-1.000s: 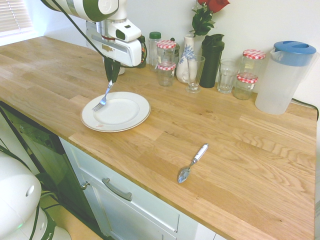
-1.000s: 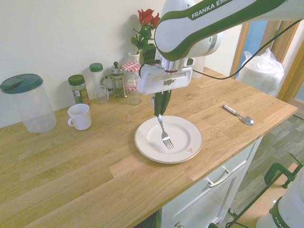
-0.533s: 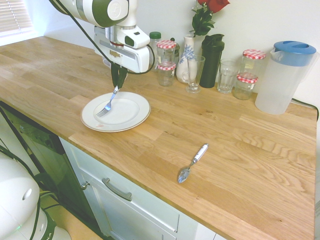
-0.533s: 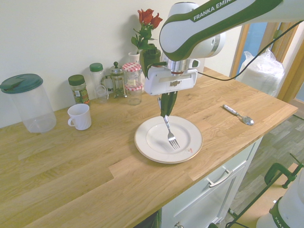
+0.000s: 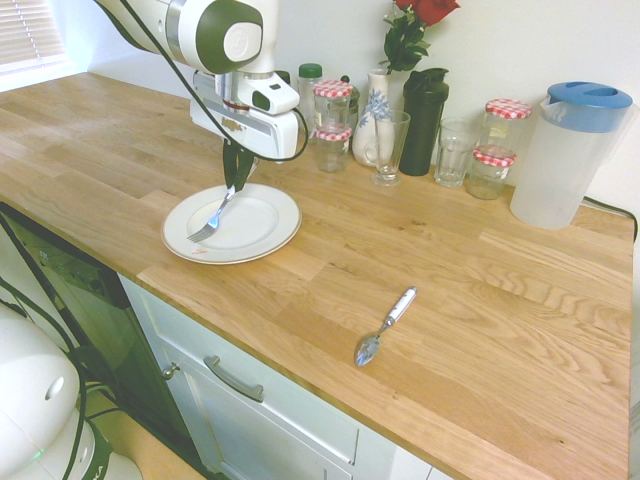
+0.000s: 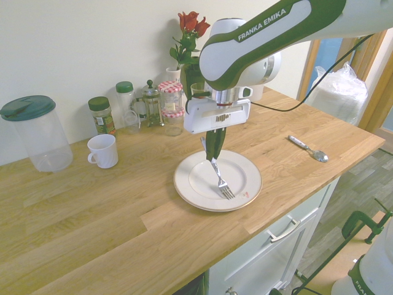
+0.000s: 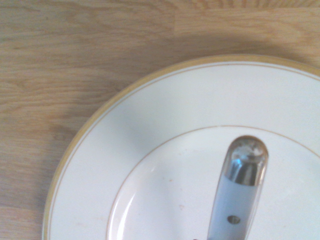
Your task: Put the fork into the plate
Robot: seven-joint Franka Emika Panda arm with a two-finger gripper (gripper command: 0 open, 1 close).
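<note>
The silver fork [image 5: 213,216] [image 6: 220,180] hangs slanted by its handle from my gripper [image 5: 236,178] [image 6: 212,150], which is shut on it. Its tines point down over the round white plate [image 5: 262,238] [image 6: 245,166] and sit at or just above the plate's surface; I cannot tell whether they touch. The plate lies on the wooden counter near its front edge. In the wrist view the fork's handle [image 7: 240,185] rises over the plate's white middle.
A white-handled spoon [image 5: 385,325] [image 6: 309,149] lies apart on the counter. Jars [image 5: 333,120], a glass [image 5: 390,147], a vase with a rose [image 5: 377,118], a dark bottle [image 5: 424,120] and a lidded jug [image 5: 567,155] line the wall. A white mug [image 6: 103,151] stands nearby.
The gripper has carried the fork lower and further over the plate toward the counter's front edge. The fork's tines have come down close to the plate.
</note>
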